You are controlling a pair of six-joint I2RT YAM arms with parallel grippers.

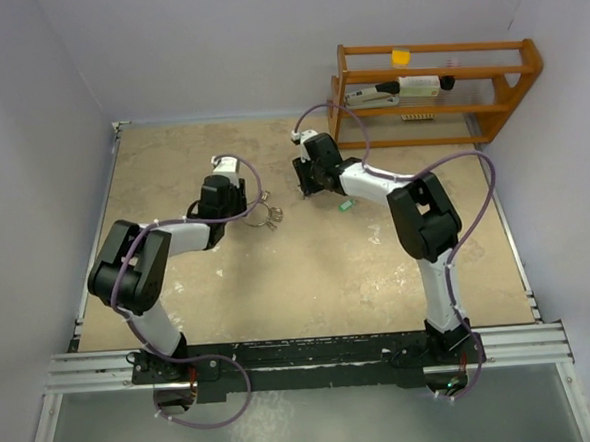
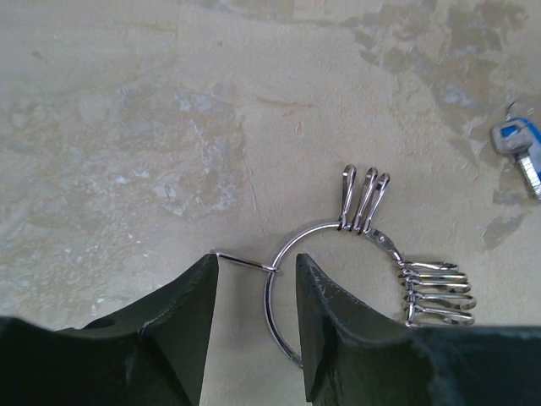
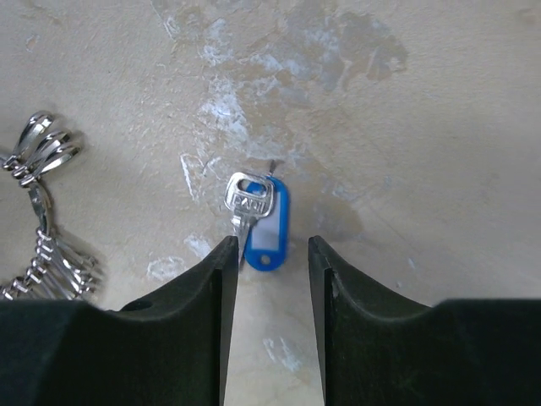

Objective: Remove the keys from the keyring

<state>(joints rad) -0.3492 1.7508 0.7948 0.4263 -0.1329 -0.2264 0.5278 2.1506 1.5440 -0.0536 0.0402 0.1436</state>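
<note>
The keyring [image 2: 266, 299] is a thin silver wire ring lying on the table, its loose wire end sticking out to the left. It carries silver snap clips [image 2: 363, 199] in two bunches and no keys that I can see. My left gripper [image 2: 254, 272] is open, its fingers on either side of the ring's left arc. In the top view the ring [image 1: 268, 217] lies just right of the left gripper [image 1: 246, 210]. A silver key with a blue tag [image 3: 264, 227] lies on the table just ahead of my open, empty right gripper [image 3: 268, 247]. It also shows in the left wrist view [image 2: 517, 139]. A small green piece [image 1: 344, 206] lies right of the right gripper [image 1: 309, 190].
A wooden rack [image 1: 434, 112] with small items stands at the back right against the wall. Grey walls close in the tabletop on the left, back and right. The ring's clip bunches [image 3: 42, 144] show at the left edge of the right wrist view.
</note>
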